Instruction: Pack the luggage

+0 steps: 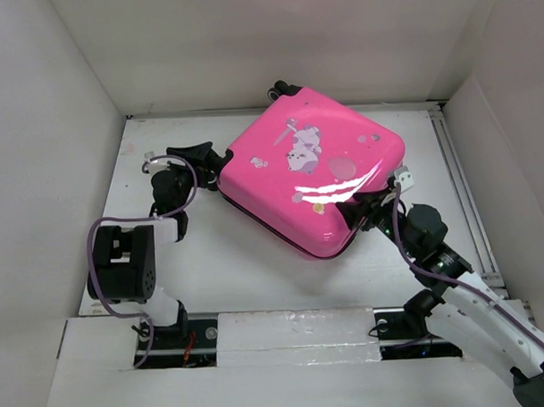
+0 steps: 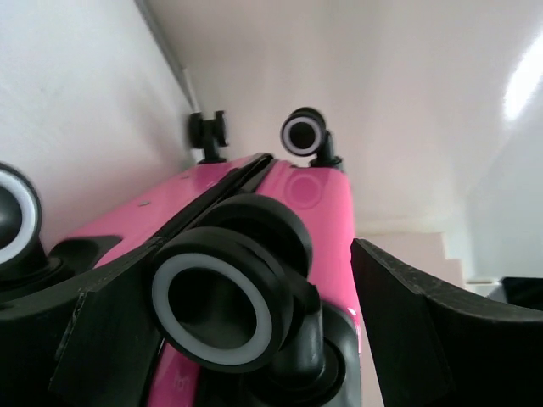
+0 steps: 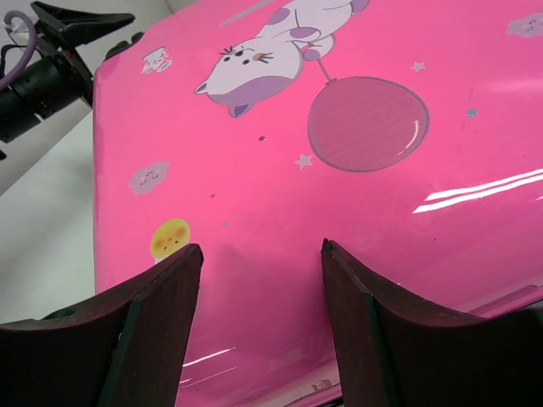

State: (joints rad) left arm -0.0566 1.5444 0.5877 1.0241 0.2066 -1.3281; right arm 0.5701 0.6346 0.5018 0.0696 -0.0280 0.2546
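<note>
Shows a hot-pink hard-shell suitcase (image 1: 311, 171) lying flat on the white table (image 1: 238, 267), turned corner-on, toward the far wall. Glossy lid facing up, printed with a white and purple cartoon animal (image 3: 263, 42) holding a balloon (image 3: 366, 123), plus small clouds, stars and a yellow sun face (image 3: 170, 239). Black zipper trim (image 2: 216, 186) along the seam, black-and-white wheels (image 2: 216, 309) on the far-left side. Shut, so inside hidden. Left gripper (image 1: 208, 157) at a wheeled corner, fingers spread either side of one wheel, not pinching it. Right gripper (image 1: 354, 209) at the near right edge, fingers apart over the lid, holding nothing.
</note>
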